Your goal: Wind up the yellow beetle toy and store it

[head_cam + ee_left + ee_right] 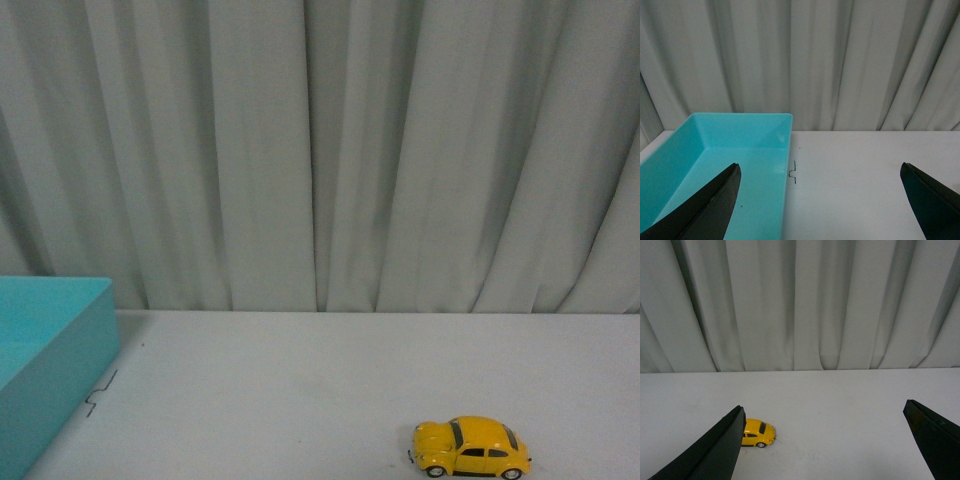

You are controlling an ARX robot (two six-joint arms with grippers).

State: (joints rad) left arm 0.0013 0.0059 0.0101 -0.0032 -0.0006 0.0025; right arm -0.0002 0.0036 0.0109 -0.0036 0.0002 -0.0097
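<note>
The yellow beetle toy (470, 448) stands on its wheels on the white table near the front edge, right of centre. It also shows in the right wrist view (758, 433), partly hidden behind one black finger (720, 450). My right gripper (822, 412) is open and empty, some way back from the toy. My left gripper (820, 170) is open and empty, above the edge of the turquoise box (705, 150). Neither gripper shows in the front view.
The turquoise open box (50, 340) sits at the table's left side, with nothing visible inside. A small black bent mark (793, 173) lies on the table beside the box. A grey curtain (320, 150) hangs behind the table.
</note>
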